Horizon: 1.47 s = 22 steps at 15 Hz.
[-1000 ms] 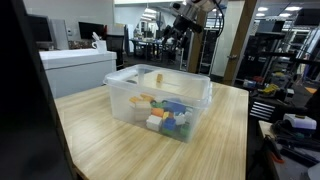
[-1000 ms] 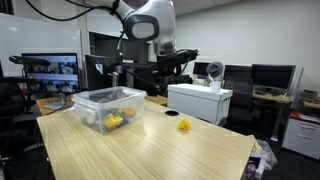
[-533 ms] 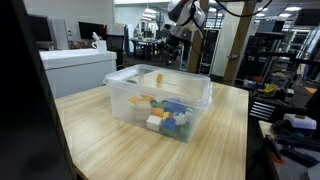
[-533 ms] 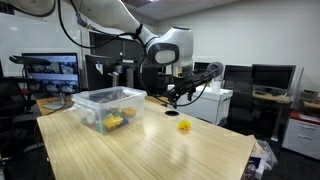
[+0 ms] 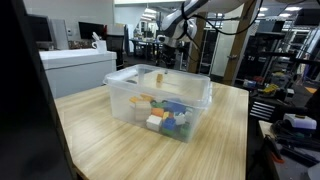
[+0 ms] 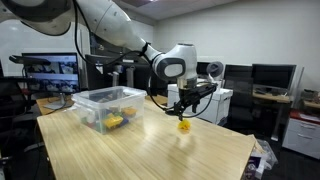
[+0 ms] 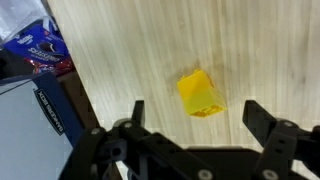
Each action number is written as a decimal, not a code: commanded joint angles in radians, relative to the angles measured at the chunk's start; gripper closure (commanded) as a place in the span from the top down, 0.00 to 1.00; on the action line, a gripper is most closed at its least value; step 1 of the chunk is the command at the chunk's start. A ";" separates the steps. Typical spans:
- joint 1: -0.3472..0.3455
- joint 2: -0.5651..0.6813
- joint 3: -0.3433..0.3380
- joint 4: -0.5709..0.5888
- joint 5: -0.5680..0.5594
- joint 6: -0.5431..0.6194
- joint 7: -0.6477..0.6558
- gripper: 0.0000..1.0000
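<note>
We see gripper (image 7: 193, 113) wide open, empty, hovering above yellow block (image 7: 200, 93) on wooden table (image 7: 130, 50); clear bin (image 6: 105, 108) well apart, left.

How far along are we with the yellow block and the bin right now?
Done: several coloured blocks lie in the clear plastic bin. In hand: the open claw hovers right above the small yellow block, jaws either side, not touching as far as the wrist view shows. Left: that block is not yet gripped and lies on the wooden table, apart from the bin.
</note>
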 commanded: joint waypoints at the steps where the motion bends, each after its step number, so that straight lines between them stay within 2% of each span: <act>1: -0.005 0.068 0.005 0.076 -0.100 -0.023 0.075 1.00; 4: -0.002 0.124 0.006 0.122 -0.163 -0.042 0.119 0.99; 5: -0.003 0.139 0.011 0.135 -0.175 -0.051 0.126 0.75; 6: -0.005 0.150 0.015 0.145 -0.184 -0.058 0.129 0.74; 7: -0.005 0.158 0.021 0.151 -0.194 -0.067 0.133 0.68; 12: 0.005 0.134 0.046 0.143 -0.219 -0.112 0.116 0.32; 14: 0.042 0.097 0.013 0.106 -0.211 -0.096 0.131 0.16; 15: 0.063 0.050 -0.007 0.064 -0.217 -0.084 0.165 0.13; 19: 0.143 -0.050 -0.073 0.018 -0.239 -0.115 0.275 0.13; 22: 0.204 -0.187 -0.075 -0.082 -0.240 -0.144 0.295 0.13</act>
